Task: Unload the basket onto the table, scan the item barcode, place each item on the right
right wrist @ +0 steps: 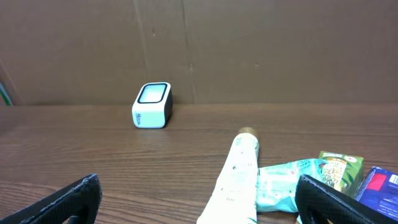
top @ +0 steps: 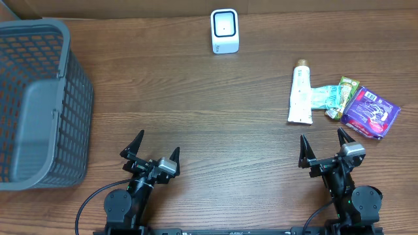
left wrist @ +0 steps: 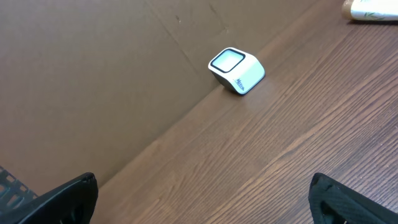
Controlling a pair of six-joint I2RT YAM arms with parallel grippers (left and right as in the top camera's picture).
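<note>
A white barcode scanner [top: 225, 31] with a pale, dark-rimmed window stands at the table's far edge; it also shows in the left wrist view as the scanner [left wrist: 236, 70] and in the right wrist view as the scanner [right wrist: 152, 104]. At the right lie a white tube [top: 300, 94], a pale green packet [top: 322, 97], a green-and-yellow pack [top: 343, 94] and a purple packet [top: 370, 113]. My right gripper [top: 322, 144] is open just short of them, with the tube [right wrist: 235, 180] ahead between its fingers. My left gripper [top: 149, 147] is open over bare wood.
A grey plastic basket [top: 39, 104] stands at the left edge of the table. A brown cardboard wall [right wrist: 249, 43] runs behind the scanner. Bare wood lies between the two grippers and the scanner.
</note>
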